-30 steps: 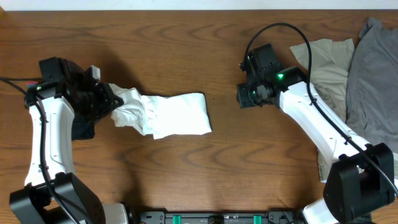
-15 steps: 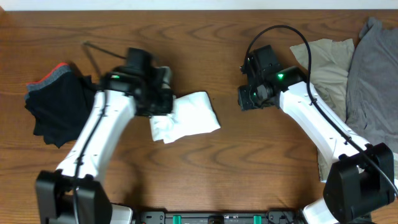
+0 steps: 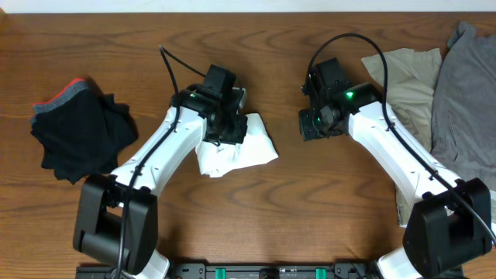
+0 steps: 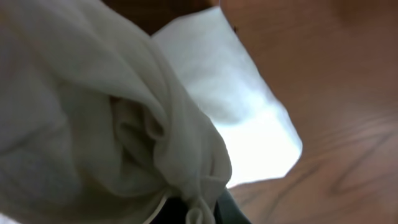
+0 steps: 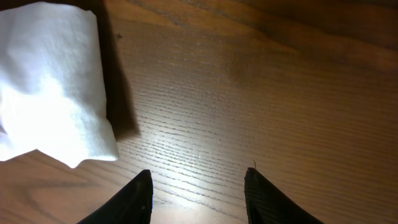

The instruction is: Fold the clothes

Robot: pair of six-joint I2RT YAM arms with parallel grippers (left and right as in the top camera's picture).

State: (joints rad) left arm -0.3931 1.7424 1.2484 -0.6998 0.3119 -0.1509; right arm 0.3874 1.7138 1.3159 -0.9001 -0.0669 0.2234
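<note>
A partly folded white T-shirt [image 3: 240, 147] lies at the table's centre. My left gripper [image 3: 225, 128] is shut on a bunched end of it and holds that end over the folded part; the left wrist view shows the gathered white cloth [image 4: 124, 124] pinched at the jaws [image 4: 199, 214]. My right gripper [image 3: 310, 124] hovers open and empty over bare wood right of the shirt; its fingers [image 5: 199, 193] show apart, with the shirt's edge [image 5: 50, 93] at left. A black garment [image 3: 81, 136] lies at far left. Beige [image 3: 407, 85] and grey [image 3: 465, 93] garments lie at right.
The wooden table's [image 3: 325, 209] far edge runs along the top of the overhead view. The black garment has a red-and-grey trim [image 3: 62, 91]. The right arm's cable [image 3: 349, 35] arcs above the table.
My left gripper has swung from the far left to the centre, carrying the shirt's bunched end over the folded part. The black garment is now uncovered. The right arm has stayed still.
</note>
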